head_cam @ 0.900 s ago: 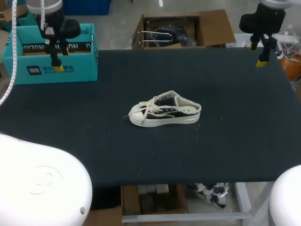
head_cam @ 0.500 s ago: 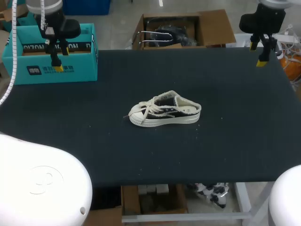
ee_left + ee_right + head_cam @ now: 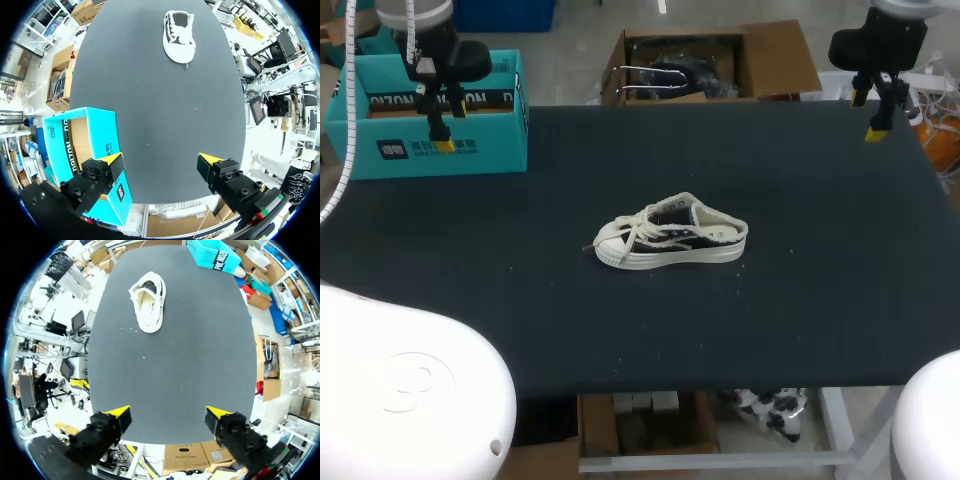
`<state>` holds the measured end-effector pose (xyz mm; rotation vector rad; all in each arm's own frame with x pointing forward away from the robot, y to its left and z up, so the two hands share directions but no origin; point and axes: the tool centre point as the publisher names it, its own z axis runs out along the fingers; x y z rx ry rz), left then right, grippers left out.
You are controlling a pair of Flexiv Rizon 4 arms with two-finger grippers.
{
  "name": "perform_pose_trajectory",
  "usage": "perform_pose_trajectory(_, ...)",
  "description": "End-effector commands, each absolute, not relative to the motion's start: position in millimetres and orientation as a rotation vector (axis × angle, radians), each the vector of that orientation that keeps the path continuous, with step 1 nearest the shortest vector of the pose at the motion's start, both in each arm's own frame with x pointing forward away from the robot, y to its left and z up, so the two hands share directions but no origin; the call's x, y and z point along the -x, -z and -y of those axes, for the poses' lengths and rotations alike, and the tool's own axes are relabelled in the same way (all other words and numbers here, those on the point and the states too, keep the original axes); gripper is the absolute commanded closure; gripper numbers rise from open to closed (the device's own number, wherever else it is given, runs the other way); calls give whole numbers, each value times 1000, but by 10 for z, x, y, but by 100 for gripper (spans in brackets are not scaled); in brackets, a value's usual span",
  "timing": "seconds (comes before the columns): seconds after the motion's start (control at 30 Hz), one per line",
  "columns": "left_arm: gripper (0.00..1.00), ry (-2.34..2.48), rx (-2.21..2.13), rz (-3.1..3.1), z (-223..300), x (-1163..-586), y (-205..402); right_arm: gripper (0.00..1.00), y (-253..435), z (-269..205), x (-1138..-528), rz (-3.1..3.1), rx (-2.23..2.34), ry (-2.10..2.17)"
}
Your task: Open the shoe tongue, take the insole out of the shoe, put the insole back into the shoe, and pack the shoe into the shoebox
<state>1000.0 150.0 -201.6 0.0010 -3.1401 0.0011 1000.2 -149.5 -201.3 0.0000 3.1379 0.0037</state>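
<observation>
A white and black laced sneaker (image 3: pixel 670 238) lies on its sole in the middle of the dark table, toe pointing left; a pale insole shows in its heel opening. The teal shoebox (image 3: pixel 428 125) stands open at the table's back left corner. My left gripper (image 3: pixel 441 135) hangs open above the shoebox, empty. My right gripper (image 3: pixel 876 118) hangs open over the back right corner, empty. In the left wrist view the sneaker (image 3: pixel 179 36) lies far ahead of the left gripper (image 3: pixel 160 167), with the shoebox (image 3: pixel 82 150) under one finger. Far ahead of the right gripper (image 3: pixel 167 417) lies the sneaker (image 3: pixel 148 307), with the shoebox (image 3: pixel 216 256) beyond.
The dark table (image 3: pixel 570 330) stretches bare around the sneaker on all sides. Its front edge runs between my arm covers, and the shoebox fills the back left corner.
</observation>
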Motion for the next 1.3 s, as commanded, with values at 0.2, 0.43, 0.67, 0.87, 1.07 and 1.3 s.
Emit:
perform_pose_trajectory(0.2,0,36,-443,3090,-1108,-9915,2118,0,2267,1310,-10000,-3118,30,-244)
perform_pose_trajectory(0.43,0,5,-971,2881,-870,-9748,2124,0,2565,1043,-9846,-3080,-17,-478)
perform_pose_trajectory(0.67,0,125,-1244,2715,-690,-9549,2201,0,2793,705,-9637,-3039,-52,-684)
perform_pose_trajectory(0.87,0,125,-1244,2715,-690,-9549,2201,0,2793,705,-9637,-3039,-52,-684)
perform_pose_trajectory(1.07,0,125,-1244,2715,-690,-9549,2201,0,2793,705,-9637,-3039,-52,-684)
perform_pose_trajectory(1.3,0,51,-1515,2484,-340,-9541,2212,0,2993,592,-9695,-3047,-61,-771)
